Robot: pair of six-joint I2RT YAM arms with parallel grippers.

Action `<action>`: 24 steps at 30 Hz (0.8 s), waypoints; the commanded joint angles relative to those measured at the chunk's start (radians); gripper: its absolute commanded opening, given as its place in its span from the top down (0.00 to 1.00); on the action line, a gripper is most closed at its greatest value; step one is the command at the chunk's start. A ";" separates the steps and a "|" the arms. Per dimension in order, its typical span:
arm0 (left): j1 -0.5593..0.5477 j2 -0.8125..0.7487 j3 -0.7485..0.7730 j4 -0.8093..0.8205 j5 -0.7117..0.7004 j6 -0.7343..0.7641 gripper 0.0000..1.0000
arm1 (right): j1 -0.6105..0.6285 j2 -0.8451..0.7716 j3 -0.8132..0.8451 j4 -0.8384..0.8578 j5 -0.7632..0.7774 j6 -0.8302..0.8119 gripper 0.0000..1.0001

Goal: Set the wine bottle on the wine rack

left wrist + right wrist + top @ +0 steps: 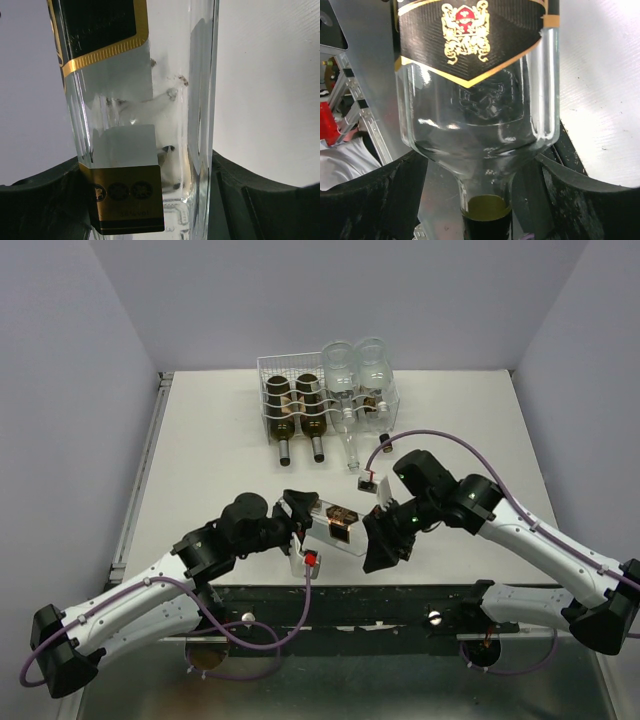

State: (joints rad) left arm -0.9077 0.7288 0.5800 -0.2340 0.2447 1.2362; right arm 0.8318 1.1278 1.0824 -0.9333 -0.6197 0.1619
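**Wine bottle spanned by both grippers at the near middle of the table, well apart from the wine rack.**

Your main risk is a slip. The glass is smooth and narrows at the shoulder, so if you release one end before the other is firm, the bottle could drop. The rack's visible row already holds two dark bottles and two clear bottles, so a hasty approach may knock them. Both arms bend inward, with the wrists facing each other along the bottle. The left gripper clamps the body. The right gripper straddles the shoulder and neck, but it does not grip yet.
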 commanded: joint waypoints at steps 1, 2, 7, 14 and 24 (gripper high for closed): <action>-0.008 0.001 0.023 0.179 0.050 -0.047 1.00 | 0.020 0.009 -0.022 0.033 -0.003 0.028 0.23; -0.008 0.003 0.026 0.177 0.053 -0.053 1.00 | 0.020 0.009 -0.030 0.040 -0.002 0.037 0.26; -0.010 0.009 0.029 0.199 0.061 -0.096 1.00 | 0.027 0.009 -0.055 0.041 0.005 0.056 0.53; -0.011 0.006 0.026 0.220 0.059 -0.112 1.00 | 0.029 0.007 -0.050 0.030 0.047 0.064 0.99; -0.011 -0.017 0.008 0.214 0.053 -0.121 0.01 | 0.030 -0.025 -0.006 0.076 0.179 0.083 0.99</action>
State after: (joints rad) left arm -0.9104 0.7597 0.5735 -0.2489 0.2527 1.1843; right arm 0.8566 1.1255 1.0374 -0.9405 -0.5690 0.2119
